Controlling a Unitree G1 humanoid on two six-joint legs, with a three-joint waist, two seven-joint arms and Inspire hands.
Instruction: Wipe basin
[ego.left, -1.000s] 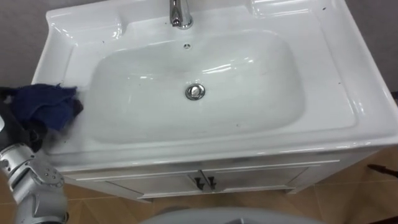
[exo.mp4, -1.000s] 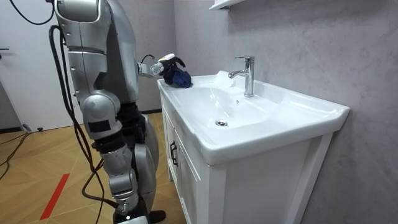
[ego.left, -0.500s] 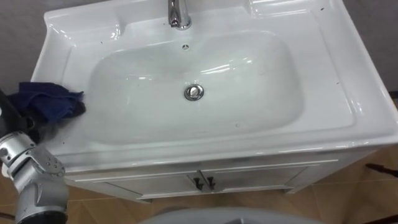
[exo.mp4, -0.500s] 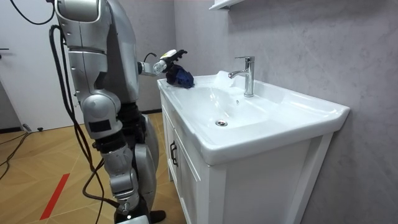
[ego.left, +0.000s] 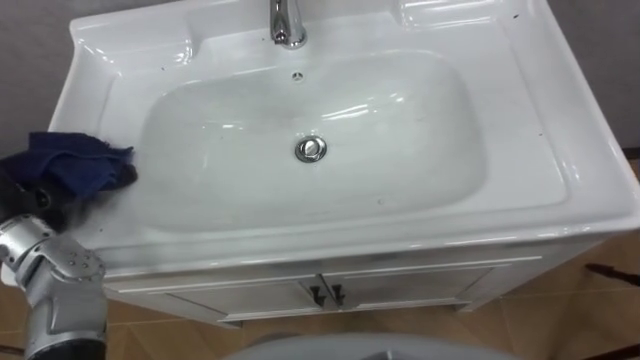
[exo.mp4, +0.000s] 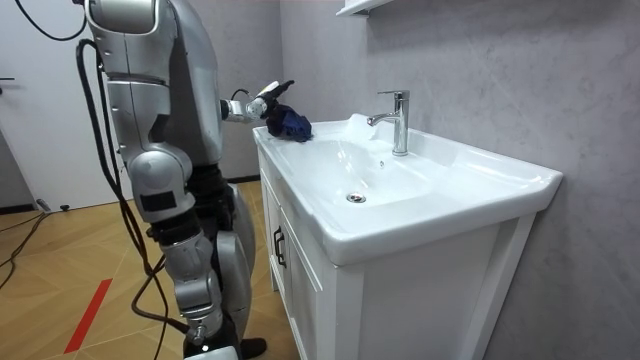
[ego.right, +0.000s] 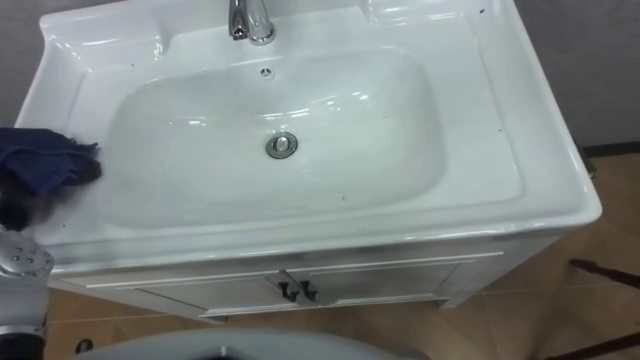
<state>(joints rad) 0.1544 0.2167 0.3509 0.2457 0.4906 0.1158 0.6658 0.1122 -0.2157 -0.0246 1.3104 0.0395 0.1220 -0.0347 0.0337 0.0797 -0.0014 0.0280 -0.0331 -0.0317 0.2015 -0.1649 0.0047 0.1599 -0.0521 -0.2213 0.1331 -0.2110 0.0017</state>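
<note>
The white basin (ego.left: 400, 150) lies below me, with a chrome tap (ego.left: 288, 22) at the back and a drain plug (ego.left: 311, 149) in the middle of the bowl. A dark blue cloth (ego.left: 75, 165) sits crumpled on the basin's left rim, by the bowl's edge. My left hand (ego.left: 28, 195) is at the cloth's left side, off the rim's outer edge. In the room view this hand (exo.mp4: 268, 97) has its fingers stretched out straight, just clear of the cloth (exo.mp4: 290, 123). I stand upright at the front of the cabinet.
Under the basin is a white cabinet with two doors and dark handles (ego.left: 327, 295). Shallow moulded recesses (ego.left: 150, 45) sit at the back corners of the rim. A grey wall rises behind the tap, with a small shelf (exo.mp4: 365, 8) high up. The floor is wood.
My left hand's fingers have uncurled from the blue cloth and let it go. The cloth now rests on the left rim, and the hand has drawn slightly back from it.
</note>
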